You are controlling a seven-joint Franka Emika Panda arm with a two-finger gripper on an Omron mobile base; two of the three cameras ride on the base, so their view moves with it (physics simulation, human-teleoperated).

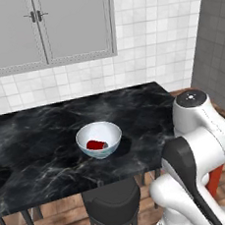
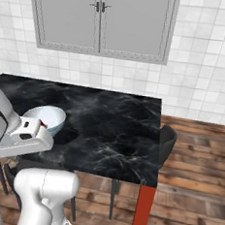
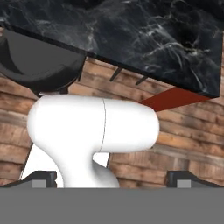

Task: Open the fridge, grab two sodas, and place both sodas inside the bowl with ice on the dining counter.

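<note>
The white bowl (image 1: 98,134) stands near the middle of the black marble dining counter (image 1: 37,128), and a red soda can (image 1: 96,145) lies inside it. In the right base view the bowl (image 2: 48,115) sits near the counter's left edge, partly hidden behind my white hand (image 2: 28,134). My gripper (image 3: 113,178) is open and holds nothing. Its two dark fingertips (image 3: 43,177) stand far apart, pointing down at the wooden floor by the counter's front edge (image 3: 144,30). The fridge is out of view.
A dark round stool (image 1: 112,201) stands under the counter's front edge, below the bowl, and another stool (image 2: 168,139) stands at the counter's right end. A red leg (image 2: 143,210) holds the right corner. Grey wall cabinets (image 1: 40,28) hang on the tiled wall behind.
</note>
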